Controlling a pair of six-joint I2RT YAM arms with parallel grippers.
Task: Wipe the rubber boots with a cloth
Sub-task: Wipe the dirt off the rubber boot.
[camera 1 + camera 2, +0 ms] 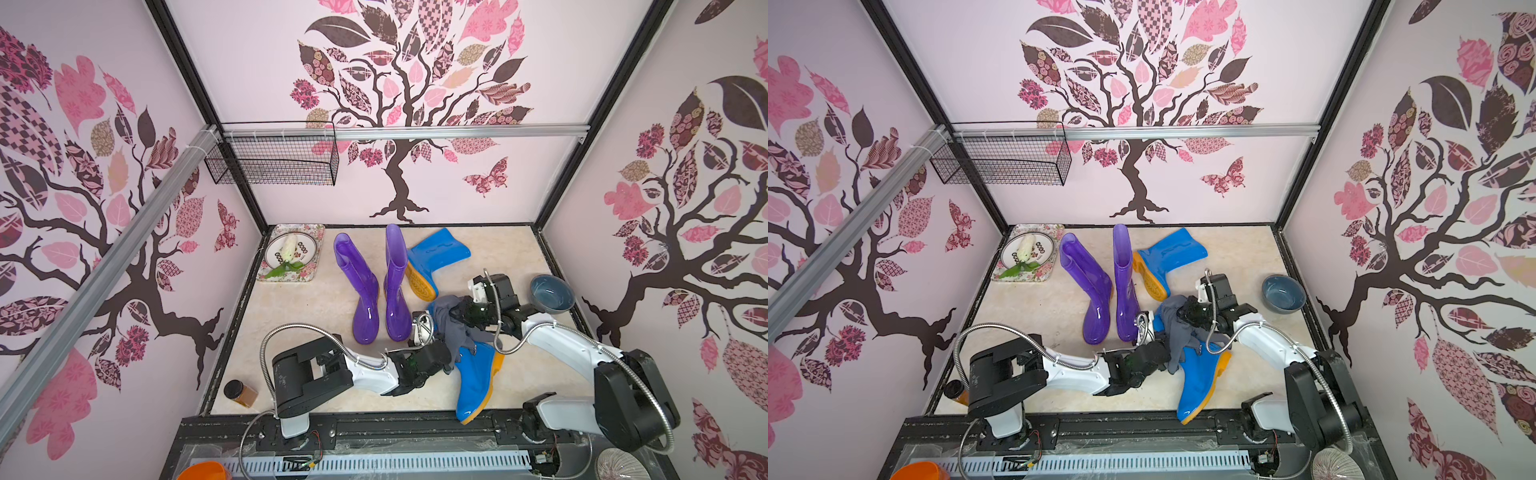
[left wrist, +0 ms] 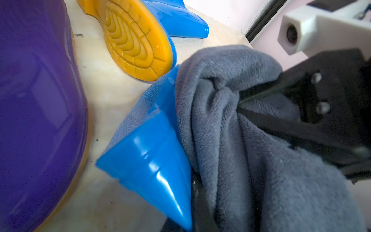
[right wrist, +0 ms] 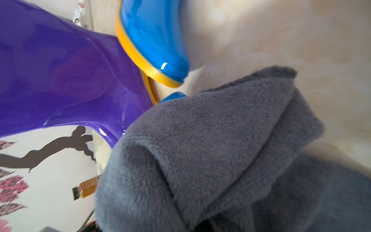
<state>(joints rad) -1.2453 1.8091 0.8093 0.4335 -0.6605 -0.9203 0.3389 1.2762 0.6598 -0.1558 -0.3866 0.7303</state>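
Note:
Two purple rubber boots stand upright at mid-back. One blue boot lies at the back right, its orange sole towards me. The other blue boot lies near the front, with the grey-blue cloth draped over its shaft. My left gripper is shut on the edge of that shaft, the cloth pressing against it. My right gripper is shut on a bunch of the cloth just above the shaft.
A grey-blue bowl sits at the right wall behind the right arm. A floral tray with a plate is in the back left corner. An amber jar stands at the front left. A wire basket hangs on the back wall.

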